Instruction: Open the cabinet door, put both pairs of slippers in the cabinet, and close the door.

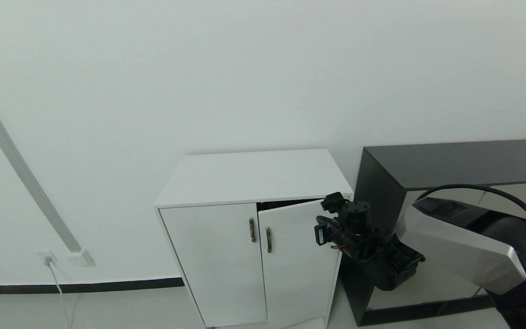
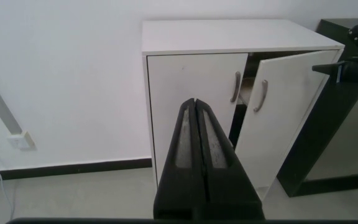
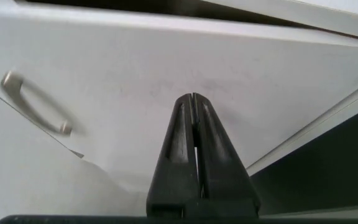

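Right hand (image 3: 193,102): fingers pressed together, gripping nothing. It sits at the outer face of the cabinet's right door (image 1: 297,256), high up and toward the hinge edge, away from that door's handle (image 1: 268,239). From the right wrist view the tips look just beside the panel; I can't tell whether they touch it.

Left hand (image 2: 194,102): also closed and empty, held back from the cabinet (image 1: 254,176), roughly opposite its left door (image 1: 217,260).

Right door is ajar: its handle edge stands proud of the cabinet front and a dark gap (image 1: 281,204) shows under the cabinet top. The gap is narrow, so the interior can't be read. Left door is flush and shut, and its handle (image 1: 252,229) sits just beside the right door's handle.

The cabinet stands against the wall. A black glossy unit (image 1: 464,160) sits just beside the cabinet's right side, on the hinge side of the open door.

Progress, my read:
- Open door: done earlier. It is now only cracked, no longer wide enough to load anything.
- Slippers: presumably done, as both hands are empty. Both pairs should be in.
- Close door: under way.

So we're in the last step. Next the door needs pushing fully shut. Closed fingers on the outer face can push it, so expect them to keep pushing until it is shut. Watch arm clearance against the black unit.
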Robot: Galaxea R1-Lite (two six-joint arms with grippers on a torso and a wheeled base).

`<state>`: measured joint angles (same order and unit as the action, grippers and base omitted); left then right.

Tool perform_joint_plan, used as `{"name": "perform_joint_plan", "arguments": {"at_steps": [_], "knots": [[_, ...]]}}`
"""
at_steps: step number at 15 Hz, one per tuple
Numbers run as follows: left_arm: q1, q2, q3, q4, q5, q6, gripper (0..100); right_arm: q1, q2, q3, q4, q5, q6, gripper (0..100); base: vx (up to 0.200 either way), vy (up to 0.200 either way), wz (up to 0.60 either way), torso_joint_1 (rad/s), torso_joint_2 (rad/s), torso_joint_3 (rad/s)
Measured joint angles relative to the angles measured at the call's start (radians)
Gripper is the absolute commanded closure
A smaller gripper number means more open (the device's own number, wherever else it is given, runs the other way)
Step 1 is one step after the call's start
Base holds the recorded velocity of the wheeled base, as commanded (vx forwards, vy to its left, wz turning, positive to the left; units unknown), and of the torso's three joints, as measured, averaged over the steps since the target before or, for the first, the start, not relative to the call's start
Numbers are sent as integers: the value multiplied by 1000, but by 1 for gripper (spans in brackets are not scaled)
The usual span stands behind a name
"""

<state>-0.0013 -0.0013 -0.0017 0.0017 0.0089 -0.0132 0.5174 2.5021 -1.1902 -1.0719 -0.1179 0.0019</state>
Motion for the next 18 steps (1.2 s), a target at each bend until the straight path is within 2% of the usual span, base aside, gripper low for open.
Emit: {"name": "perform_joint_plan", "arguments": {"at_steps": [18], "knots": [[0,0,0,0,0,0,100,-50,73,-129,0,1,10,100,0,0,0,0,0,0]]}}
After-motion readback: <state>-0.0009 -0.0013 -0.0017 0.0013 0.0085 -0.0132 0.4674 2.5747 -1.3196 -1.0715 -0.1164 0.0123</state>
